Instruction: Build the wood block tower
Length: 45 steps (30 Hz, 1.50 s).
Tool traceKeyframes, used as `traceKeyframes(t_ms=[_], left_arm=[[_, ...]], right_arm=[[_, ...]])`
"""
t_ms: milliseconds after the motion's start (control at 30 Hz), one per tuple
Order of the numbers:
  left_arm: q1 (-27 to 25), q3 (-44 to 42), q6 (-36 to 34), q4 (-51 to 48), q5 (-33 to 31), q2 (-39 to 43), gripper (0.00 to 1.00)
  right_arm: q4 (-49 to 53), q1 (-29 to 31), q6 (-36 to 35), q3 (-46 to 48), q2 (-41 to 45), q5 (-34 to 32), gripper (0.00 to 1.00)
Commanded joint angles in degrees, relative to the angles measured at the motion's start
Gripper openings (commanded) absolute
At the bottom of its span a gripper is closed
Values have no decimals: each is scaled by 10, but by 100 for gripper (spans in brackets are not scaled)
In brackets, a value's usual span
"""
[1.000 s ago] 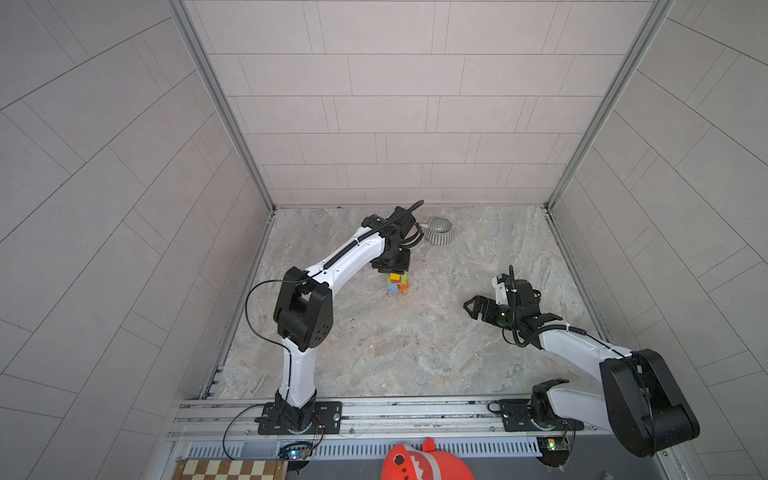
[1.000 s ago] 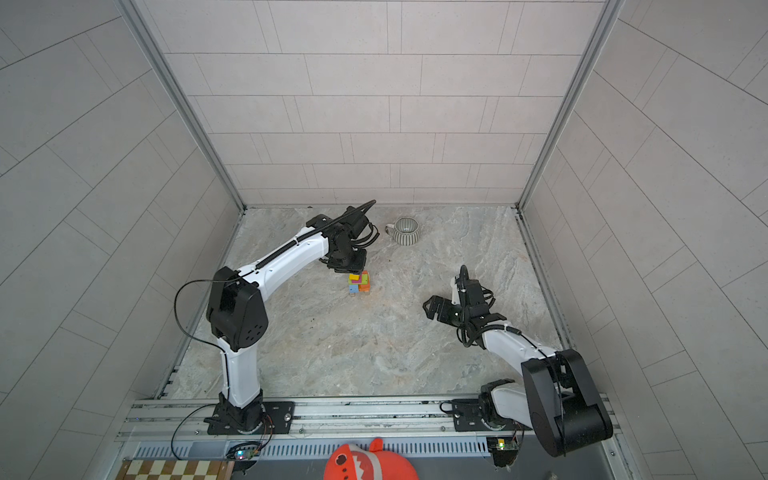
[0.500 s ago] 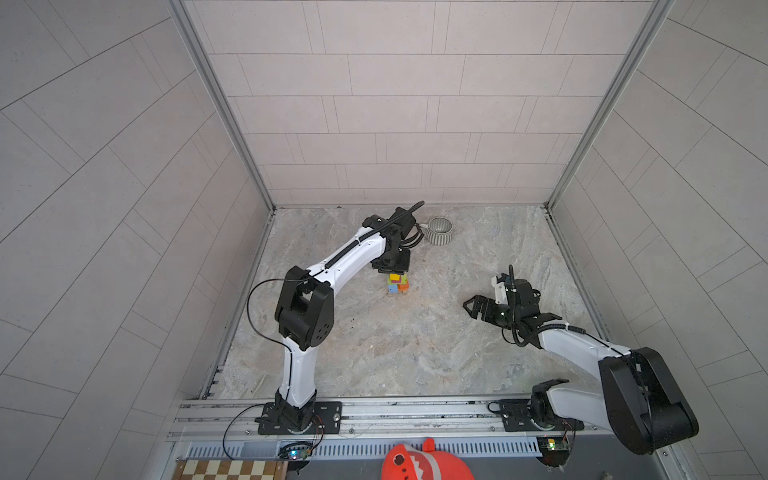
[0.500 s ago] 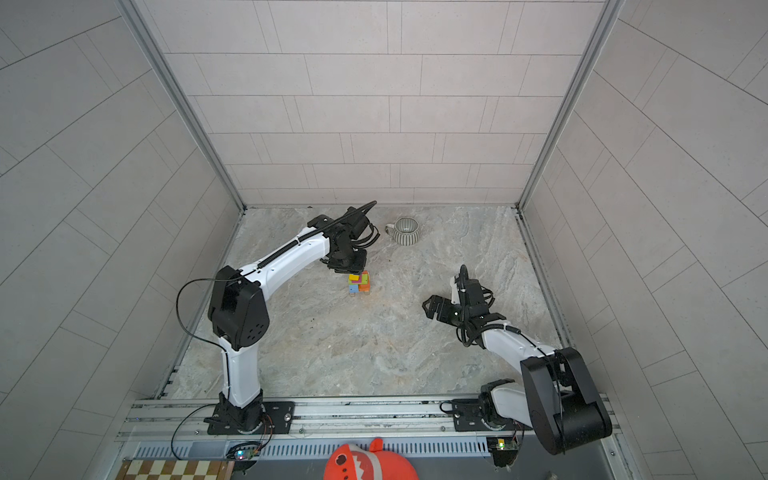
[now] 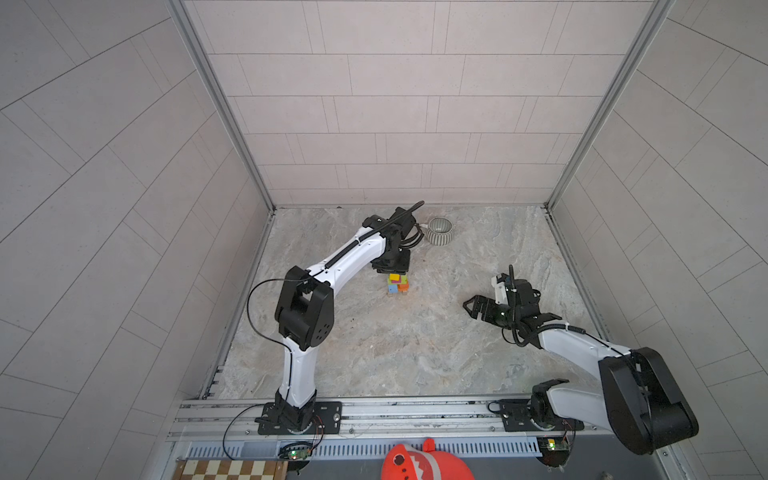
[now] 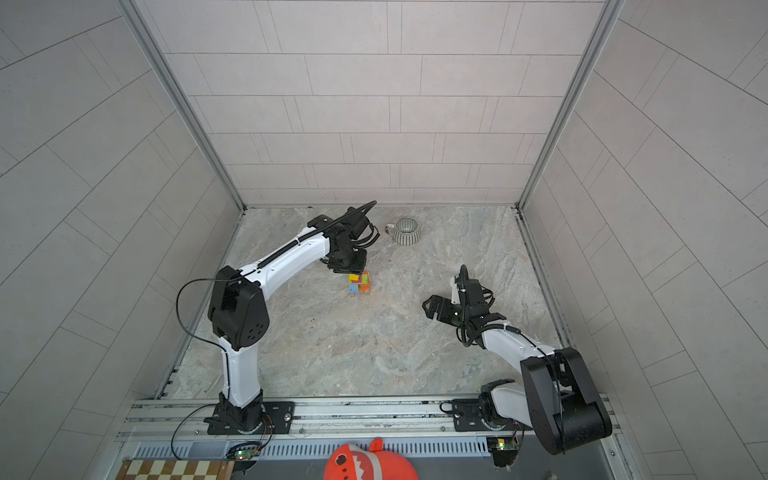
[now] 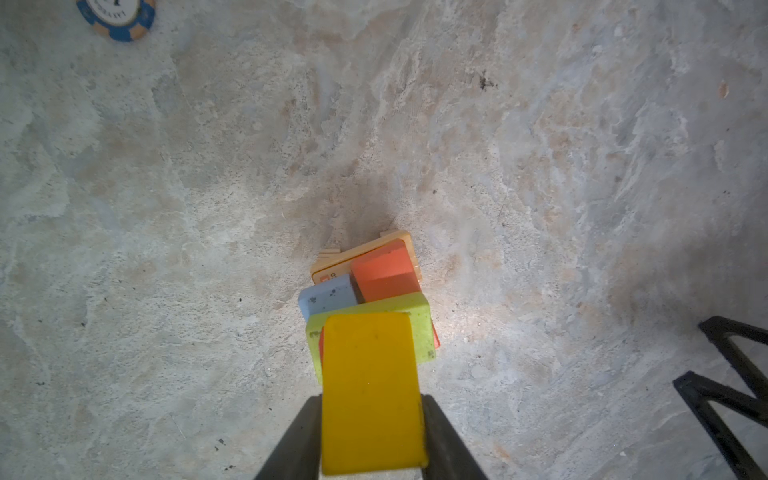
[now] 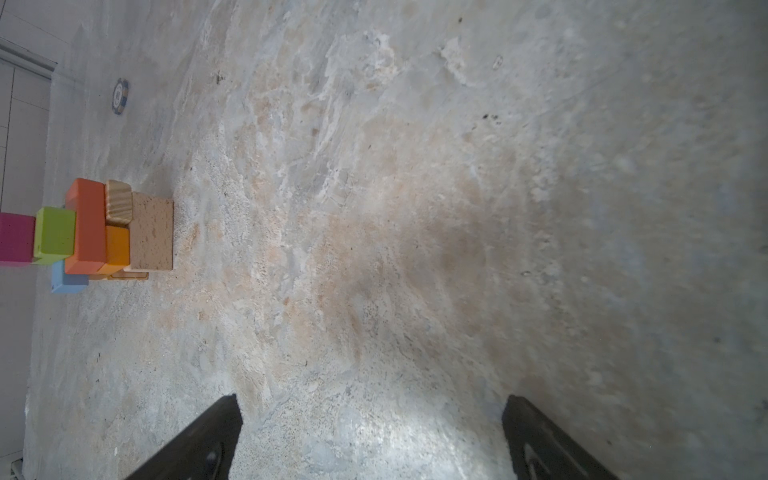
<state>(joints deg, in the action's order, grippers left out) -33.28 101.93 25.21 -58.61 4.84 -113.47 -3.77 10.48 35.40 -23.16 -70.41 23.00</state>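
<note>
Over marbled floor [image 5: 395,345] between tiled walls [image 5: 395,104], left gripper [image 7: 371,399] flanked yellow block [image 7: 368,365], grip unclear; right gripper [image 8: 372,401] gaped wide, empty.

Multicoloured wood block tower [image 5: 397,284] stands, yellow brick [image 7: 370,390] topmost.

No complete text is legible.

Round blue-and-orange chip [image 7: 118,18] on the counter [image 7: 540,166]: dark curved lettering on the white centre, cut off by the frame edge and too blurred to read.

Plain tan wooden block [image 7: 365,251] at the stack base: 1 small orange square mark beside a dark character resembling 0, partly hidden.
</note>
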Motion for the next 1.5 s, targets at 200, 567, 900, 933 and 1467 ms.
traceKeyframes(t_ms=[200,567,900,933,1467], left_arm=[[-2,22,1,-15,-11,0,57],[0,13,2,-11,-63,66,80],[2,-244,53,140,-88,283,95],[2,-282,58,167,-85,306,96],[4,-554,159,321,-76,511,99]], right_arm=[[18,2,-2,-4,3,5,100],[51,2,-10,-10,41,-19,100],[189,2,-44,-68,115,-89,100],[205,1,-52,-77,120,-100,99],[274,-1,-103,-209,103,-218,99]])
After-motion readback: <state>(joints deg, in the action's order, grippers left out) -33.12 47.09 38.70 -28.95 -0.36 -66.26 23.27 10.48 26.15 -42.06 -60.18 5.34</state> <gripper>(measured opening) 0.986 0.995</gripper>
